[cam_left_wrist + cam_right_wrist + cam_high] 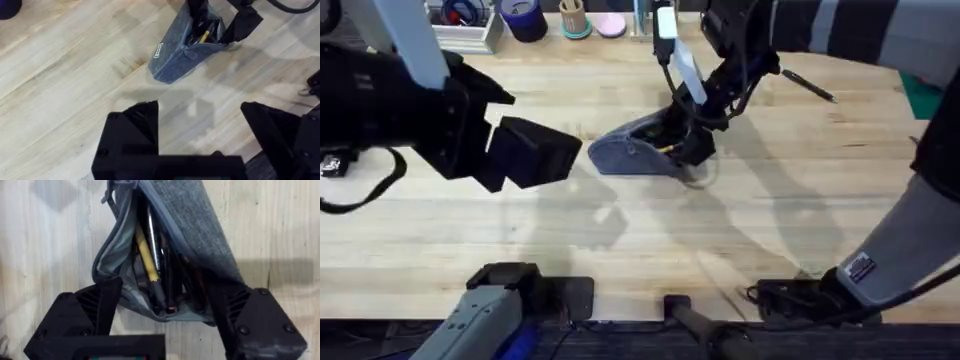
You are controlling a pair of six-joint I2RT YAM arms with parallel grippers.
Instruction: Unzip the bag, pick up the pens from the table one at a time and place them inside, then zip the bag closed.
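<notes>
The blue-grey bag (635, 152) lies unzipped at the middle of the table (620, 240), its mouth gaping. Inside it are several pens (150, 255), one yellow, the others dark or silver. My right gripper (165, 312) is down at the bag's open end, open, with one finger on each side of the fabric; in the overhead view the right gripper (692, 140) covers that end. A thin black pen (810, 85) lies on the wood to the far right of the bag. Open and holding nothing, my left gripper (200, 125) hovers above the table left of the bag (182, 52).
Along the back edge stand a white tray (470, 35), a dark blue cup (525, 18), a wooden cup (572, 18) and a pink item (610, 25). A green object (925, 95) sits at the right edge. Bare planks stretch in front of the bag.
</notes>
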